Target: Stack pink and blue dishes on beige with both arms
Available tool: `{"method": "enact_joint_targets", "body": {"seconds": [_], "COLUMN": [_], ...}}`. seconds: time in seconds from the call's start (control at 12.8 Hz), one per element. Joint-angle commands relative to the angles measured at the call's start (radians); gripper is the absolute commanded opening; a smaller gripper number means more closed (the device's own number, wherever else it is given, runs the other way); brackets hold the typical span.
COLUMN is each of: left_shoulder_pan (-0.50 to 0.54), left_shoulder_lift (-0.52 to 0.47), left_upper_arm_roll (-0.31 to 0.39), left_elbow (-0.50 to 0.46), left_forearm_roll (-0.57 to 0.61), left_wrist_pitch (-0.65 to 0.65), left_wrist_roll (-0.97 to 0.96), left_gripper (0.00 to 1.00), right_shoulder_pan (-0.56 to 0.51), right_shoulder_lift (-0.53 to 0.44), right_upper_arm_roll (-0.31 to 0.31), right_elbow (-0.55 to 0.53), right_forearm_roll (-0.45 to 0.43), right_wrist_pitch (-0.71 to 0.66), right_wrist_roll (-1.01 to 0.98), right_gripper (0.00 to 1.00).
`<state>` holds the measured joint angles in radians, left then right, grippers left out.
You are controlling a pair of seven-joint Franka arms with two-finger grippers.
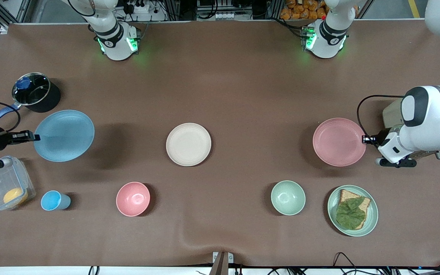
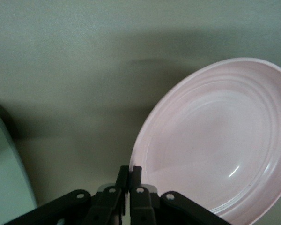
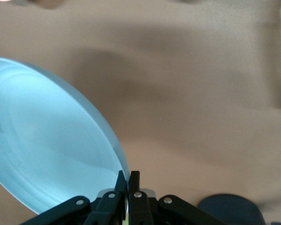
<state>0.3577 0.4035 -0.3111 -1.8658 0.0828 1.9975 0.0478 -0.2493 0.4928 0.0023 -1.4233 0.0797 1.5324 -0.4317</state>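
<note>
You see the brown table [image 1: 220,95] with both arms reaching in from its two ends. The blue plate [image 1: 64,135] is lifted over the right arm's end of the table, beside the black pot [image 1: 36,93]; the right gripper [image 1: 36,136] pinches its rim, fingers closed on it. The pink plate [image 1: 338,141] is lifted over the left arm's end; the left gripper [image 1: 364,139] is clamped on its rim. The beige plate [image 1: 188,144] lies flat on the table between them, well apart from both. Nearer to the front camera stand the pink bowl [image 1: 133,198], the green bowl [image 1: 288,197] and the small blue cup [image 1: 54,200].
</note>
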Motion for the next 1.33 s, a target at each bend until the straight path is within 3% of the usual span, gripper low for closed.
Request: {"method": "enact_joint_targets", "body": {"seconds": [0.0, 0.55, 0.7, 0.94, 1.1, 1.17, 1.25], "left_shoulder_pan": [0.044, 0.067, 0.067, 0.067, 0.064, 0.061, 0.060], "left_shoulder_lift": [0.049, 0.130, 0.130, 0.130, 0.123, 0.112, 0.094], "left_upper_arm_roll": [-0.013, -0.011, -0.011, -0.011, -0.011, -0.011, -0.014], "left_elbow": [-0.009, -0.009, -0.006, 0.002, 0.005, 0.010, 0.019], "left_forearm_roll": [0.032, 0.032, 0.032, 0.032, 0.034, 0.034, 0.032], "left_wrist_pitch": [0.056, 0.122, 0.123, 0.123, 0.123, 0.123, 0.116], "left_wrist_roll": [0.036, 0.060, 0.055, 0.055, 0.047, 0.047, 0.049], "left_gripper": [0.00, 0.00, 0.15, 0.25, 0.42, 0.63, 1.00], "right_shoulder_pan": [-0.002, -0.010, -0.013, -0.013, -0.018, -0.027, -0.027], "right_shoulder_lift": [0.001, 0.050, 0.088, 0.122, 0.156, 0.164, 0.165], "right_upper_arm_roll": [0.007, 0.007, 0.008, 0.008, 0.008, 0.008, 0.008], "right_elbow": [-0.074, -0.135, -0.163, -0.235, -0.243, -0.243, -0.243], "right_forearm_roll": [-0.014, -0.015, -0.015, -0.015, -0.015, -0.015, -0.014], "right_wrist_pitch": [0.087, 0.163, 0.193, 0.293, 0.317, 0.321, 0.321], "right_wrist_roll": [-0.012, -0.004, -0.002, -0.002, -0.002, -0.006, -0.004], "right_gripper": [0.00, 0.00, 0.00, 0.00, 0.00, 0.00, 0.12]}}
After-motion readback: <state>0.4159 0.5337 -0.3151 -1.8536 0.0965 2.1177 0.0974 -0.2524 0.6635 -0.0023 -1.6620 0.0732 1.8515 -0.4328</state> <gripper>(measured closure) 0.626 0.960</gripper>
